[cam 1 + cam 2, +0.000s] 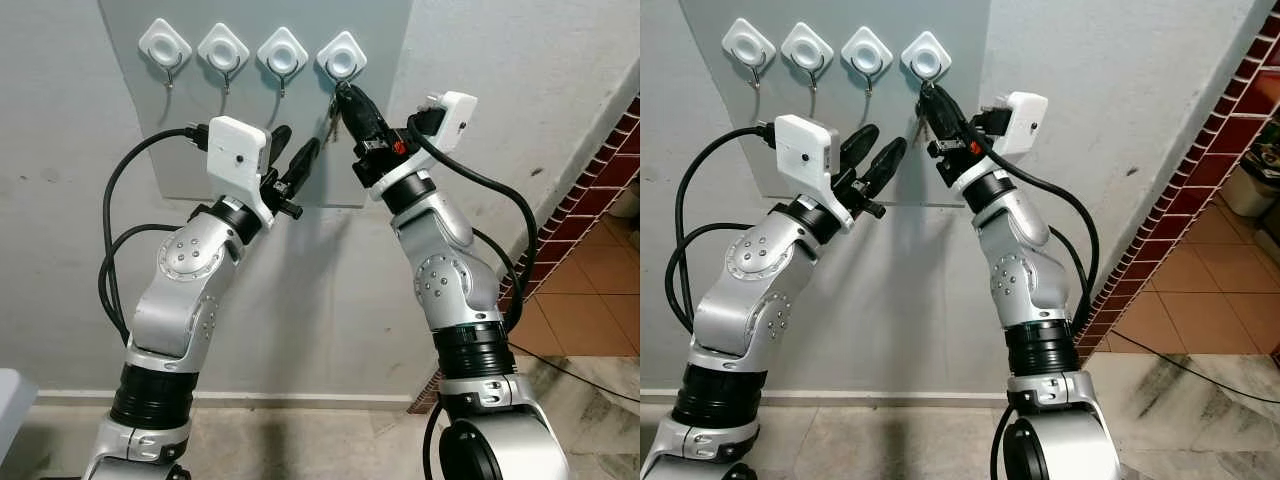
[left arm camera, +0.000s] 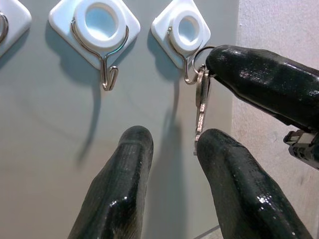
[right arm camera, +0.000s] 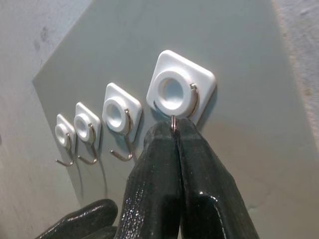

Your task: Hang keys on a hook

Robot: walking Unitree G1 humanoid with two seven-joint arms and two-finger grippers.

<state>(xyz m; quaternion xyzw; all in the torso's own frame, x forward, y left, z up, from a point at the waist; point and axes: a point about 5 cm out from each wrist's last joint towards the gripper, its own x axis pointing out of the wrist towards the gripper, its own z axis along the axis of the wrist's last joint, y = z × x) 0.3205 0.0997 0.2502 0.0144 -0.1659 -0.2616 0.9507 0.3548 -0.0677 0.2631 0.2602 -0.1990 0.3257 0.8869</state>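
Now | your right gripper [image 3: 174, 130] is pinched on the thin silver key ring [image 2: 199, 55] at the rightmost white-mounted wire hook [image 2: 185, 74] | flat silver keys [image 2: 201, 107] hang straight down | left gripper [image 2: 172, 144] spread, empty, just below them.

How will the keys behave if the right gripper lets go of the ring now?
The keys hang loosely from a thin ring that the right gripper pinches at the rightmost hook, so they would probably swing rather than stay stiff. They look small and light. Being smooth metal, they could slip off if the ring isn't fully seated.

no readable text, labels or numbers anywhere
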